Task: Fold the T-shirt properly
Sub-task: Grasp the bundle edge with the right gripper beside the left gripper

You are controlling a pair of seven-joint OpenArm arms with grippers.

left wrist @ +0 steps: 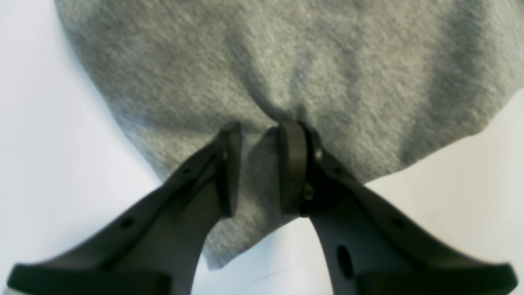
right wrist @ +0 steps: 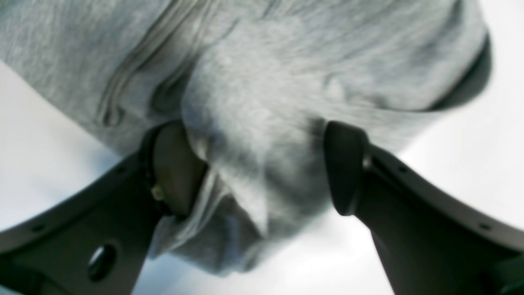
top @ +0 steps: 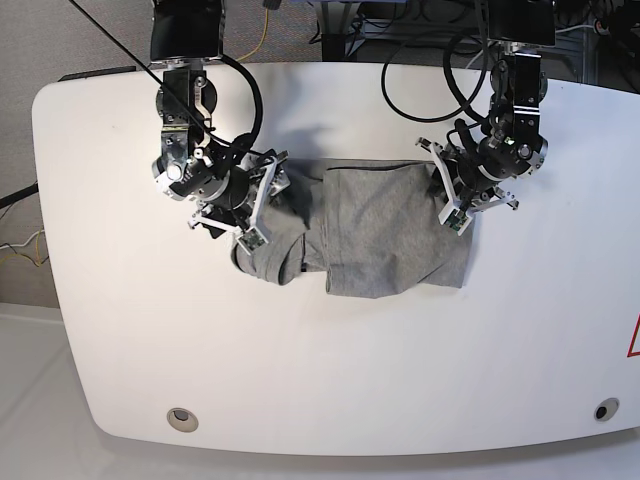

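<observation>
The T-shirt (top: pixel 385 235) lies crumpled in the middle of the white table (top: pixel 330 380), between the two arms. No print shows on it, only grey cloth with folds. The left gripper (left wrist: pixel 262 135) is partly open over the shirt, near its edge. The right gripper (right wrist: pixel 262 164) has its jaws wide apart around a thick bundle of cloth; whether it really squeezes it, I cannot tell. Both wrist views are blurred.
</observation>
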